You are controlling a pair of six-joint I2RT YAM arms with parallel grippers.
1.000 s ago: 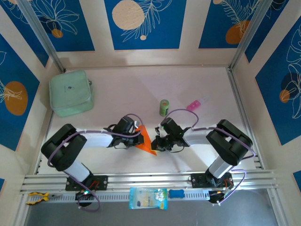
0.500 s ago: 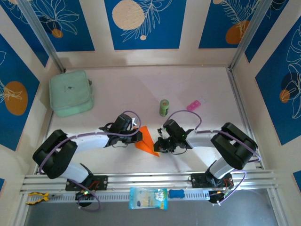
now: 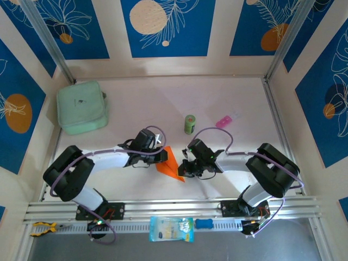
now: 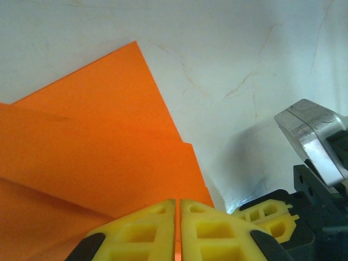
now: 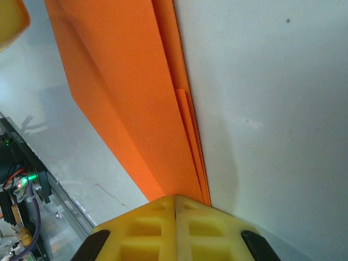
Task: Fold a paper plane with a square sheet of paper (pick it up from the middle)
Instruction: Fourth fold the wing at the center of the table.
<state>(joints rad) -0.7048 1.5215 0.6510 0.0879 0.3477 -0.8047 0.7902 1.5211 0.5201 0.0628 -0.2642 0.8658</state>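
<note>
square sheet of paper (image 3: 169, 163): folded into layered orange wedge, low over bench (image 3: 136, 103), between arms. left gripper (image 3: 161, 156) jaws just above one edge; right gripper (image 3: 184, 169) jaws clamped on opposite tip. Risk: slipping pinch lets folds spring open.

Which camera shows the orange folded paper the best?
The top external view: the folded bright orange paper shows whole there, a pointed shape. Left wrist view: the paper close up, overlapping layers. Right wrist view: the paper close up, long stacked edges.
</note>
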